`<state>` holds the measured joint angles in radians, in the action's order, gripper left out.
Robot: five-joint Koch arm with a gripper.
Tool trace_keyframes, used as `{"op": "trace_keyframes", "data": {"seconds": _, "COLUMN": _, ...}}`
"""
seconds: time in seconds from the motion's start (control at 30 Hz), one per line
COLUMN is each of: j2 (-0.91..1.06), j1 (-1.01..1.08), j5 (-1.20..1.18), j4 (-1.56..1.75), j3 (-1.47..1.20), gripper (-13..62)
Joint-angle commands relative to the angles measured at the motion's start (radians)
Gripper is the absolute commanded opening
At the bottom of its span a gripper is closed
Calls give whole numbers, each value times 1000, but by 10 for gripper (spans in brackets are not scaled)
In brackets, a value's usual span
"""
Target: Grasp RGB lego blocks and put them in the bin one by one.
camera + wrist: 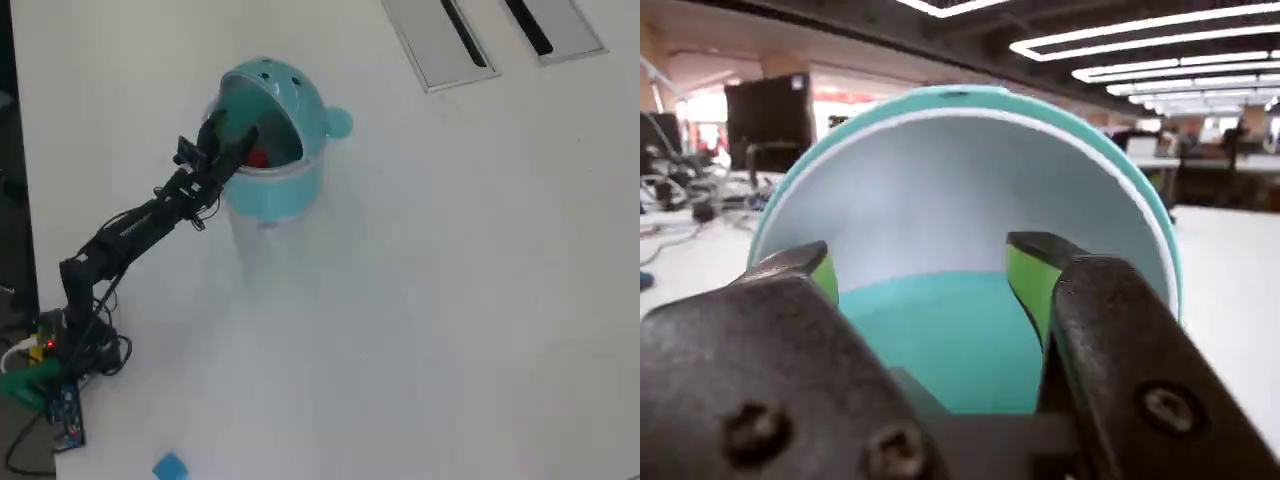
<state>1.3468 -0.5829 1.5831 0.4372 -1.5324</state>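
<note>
The teal bin (290, 95) with its domed hood stands at the upper left of the white table in the overhead view. In the wrist view the bin (970, 100) fills the middle, its pale inside facing me. My gripper (922, 258) is open, its green-padded fingertips (1028, 275) wide apart with nothing between them. Seen from overhead, the gripper (235, 140) reaches into the bin's mouth from the left. A red lego block (257, 157) lies inside the bin. A blue lego block (170, 466) rests on the table at the bottom left, far from the gripper.
The arm's base and its wiring (60, 390) sit at the table's left edge. Two grey slotted panels (440, 40) lie at the top right. A round knob (338, 123) sticks out of the bin's right side.
</note>
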Motion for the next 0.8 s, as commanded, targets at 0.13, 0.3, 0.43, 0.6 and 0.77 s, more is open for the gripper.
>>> {"op": "trace_keyframes", "data": {"seconds": 0.13, "j2": 103, "j1": 12, "j5": 38, "j4": 63, "j3": -32, "gripper": 315}}
{"op": "trace_keyframes", "data": {"seconds": 0.3, "j2": 183, "j1": 23, "j5": 34, "j4": 74, "j3": -138, "gripper": 315}}
{"op": "trace_keyframes", "data": {"seconds": 0.43, "j2": 275, "j1": 35, "j5": 37, "j4": 91, "j3": -261, "gripper": 315}}
{"op": "trace_keyframes", "data": {"seconds": 0.6, "j2": 394, "j1": 54, "j5": 103, "j4": 114, "j3": -391, "gripper": 315}}
{"op": "trace_keyframes", "data": {"seconds": 0.77, "j2": 491, "j1": 67, "j5": 101, "j4": 112, "j3": -474, "gripper": 316}}
